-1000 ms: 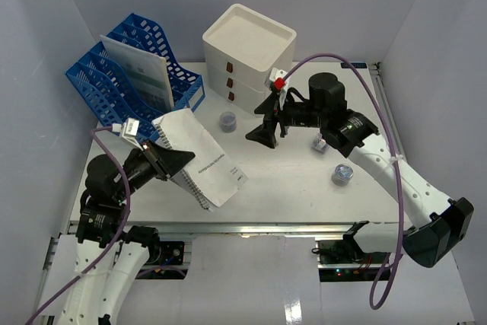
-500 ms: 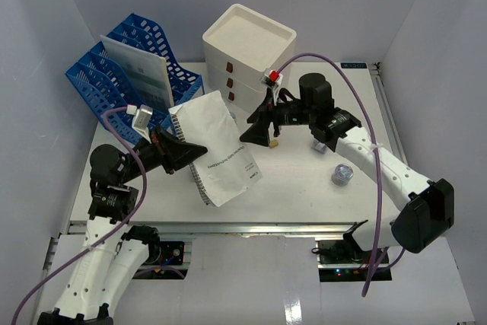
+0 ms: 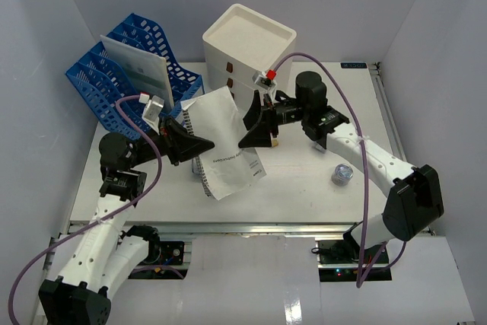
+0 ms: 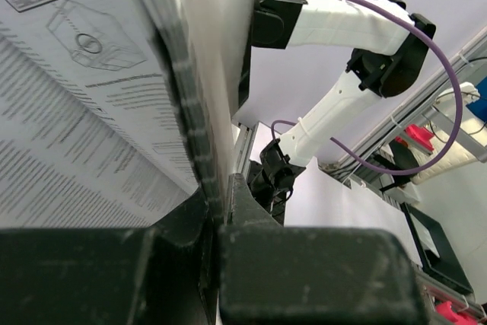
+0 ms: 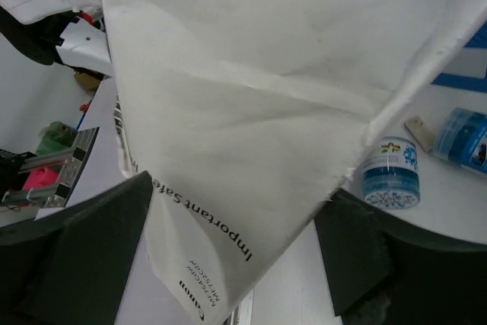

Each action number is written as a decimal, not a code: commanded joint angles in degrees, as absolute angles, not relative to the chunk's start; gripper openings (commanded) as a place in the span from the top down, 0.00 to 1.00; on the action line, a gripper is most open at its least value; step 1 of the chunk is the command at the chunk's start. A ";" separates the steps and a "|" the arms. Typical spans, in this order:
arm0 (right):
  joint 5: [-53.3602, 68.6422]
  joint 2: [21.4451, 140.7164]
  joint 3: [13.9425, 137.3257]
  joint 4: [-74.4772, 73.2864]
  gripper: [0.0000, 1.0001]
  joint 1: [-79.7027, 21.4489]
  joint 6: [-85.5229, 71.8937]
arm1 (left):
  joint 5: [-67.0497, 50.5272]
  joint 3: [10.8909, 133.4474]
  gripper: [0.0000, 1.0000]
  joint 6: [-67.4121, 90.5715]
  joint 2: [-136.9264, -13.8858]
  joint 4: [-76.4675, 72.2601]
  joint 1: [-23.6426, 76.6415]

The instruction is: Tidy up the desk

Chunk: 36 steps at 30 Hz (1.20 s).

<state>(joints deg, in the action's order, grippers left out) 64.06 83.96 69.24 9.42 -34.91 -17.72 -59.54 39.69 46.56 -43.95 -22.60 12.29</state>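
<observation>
a: where's the left arm [image 3: 114,176]?
b: bent up over the surface [image 3: 304,192], which spreads out in front of the drawer box [image 3: 247,47]; jaws clamped on the tilted booklet's [image 3: 228,150] edge.
a: and the right arm [image 3: 358,150]?
b: stretched level just before the box, jaws wide, the booklet's other edge between them.

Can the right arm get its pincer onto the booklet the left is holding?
Probably yes: the right pincer stands open and the booklet hangs between its fingers, nothing blocking.
</observation>
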 commanded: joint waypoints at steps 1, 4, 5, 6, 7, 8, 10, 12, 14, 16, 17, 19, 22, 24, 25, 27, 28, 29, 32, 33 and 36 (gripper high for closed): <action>73.06 83.63 66.94 28.92 0.33 -35.64 -31.52 | -59.84 40.08 1.00 42.22 -46.25 -26.64 12.82; 74.63 84.03 64.33 39.80 0.50 -36.30 -39.50 | -59.40 39.99 1.00 38.65 -47.38 -24.66 12.83; 74.98 84.12 63.94 42.23 0.54 -36.40 -40.98 | -58.95 39.92 1.00 37.85 -47.60 -23.77 12.83; 75.33 84.22 63.56 44.66 0.59 -36.49 -42.45 | -58.50 39.86 1.00 37.05 -47.83 -22.88 12.83; 75.65 84.24 63.31 46.43 0.65 -36.59 -43.67 | -58.12 39.74 1.00 36.15 -48.08 -22.13 12.83; 75.87 84.08 63.43 46.65 0.75 -36.64 -44.18 | -57.80 39.53 1.00 35.09 -48.37 -21.64 12.83; 76.05 83.69 64.05 46.50 0.91 -36.54 -43.96 | -56.51 39.38 1.00 33.44 -48.58 -19.65 12.83; 75.88 82.85 64.48 46.08 0.92 -36.42 -43.27 | -54.41 39.40 1.00 31.21 -48.31 -16.33 12.83; 75.18 81.60 64.73 43.94 0.92 -36.17 -41.17 | -51.68 39.46 1.00 28.56 -47.64 -12.88 12.83; 73.71 80.00 66.61 35.65 0.92 -35.51 -34.48 | -49.03 39.41 0.99 26.34 -46.42 -9.92 12.83; 72.43 79.27 68.09 28.91 0.92 -35.23 -29.08 | -47.77 39.31 0.97 25.40 -45.68 -8.66 12.83; 68.54 78.29 70.54 14.20 0.92 -35.10 -16.93 | -45.87 39.01 0.85 23.94 -43.95 -6.49 12.83; 65.30 77.05 71.07 8.89 0.92 -34.82 -12.04 | -43.89 38.69 0.63 22.36 -41.81 -3.96 12.83; 63.79 76.15 70.27 8.01 0.92 -34.58 -10.46 | -42.75 38.18 0.47 21.93 -40.50 -3.25 12.83; 63.02 75.83 70.06 7.11 0.92 -34.53 -9.23 | -42.35 37.86 0.38 21.78 -39.79 -3.00 12.83; 60.26 75.02 70.33 4.22 0.92 -34.33 -6.33 | -41.74 37.19 0.25 21.31 -38.70 -3.06 12.83; 58.90 74.61 70.59 2.58 0.92 -34.28 -4.69 | -41.45 36.73 0.17 20.84 -38.07 -3.20 12.80; 57.64 74.21 70.99 0.68 0.92 -34.27 -2.84 | -41.23 36.11 0.10 20.12 -37.36 -3.50 12.75; 54.18 73.11 72.13 -4.18 0.92 -34.19 2.14 | -40.89 34.46 0.02 18.31 -35.60 -4.79 12.83; 52.30 72.37 72.42 -5.21 0.92 -34.19 3.42 | -40.61 33.77 0.02 17.12 -35.25 -4.96 12.83; 48.02 70.57 72.98 -8.30 0.92 -34.13 7.62 | -39.73 31.71 0.02 14.53 -34.37 -6.18 12.83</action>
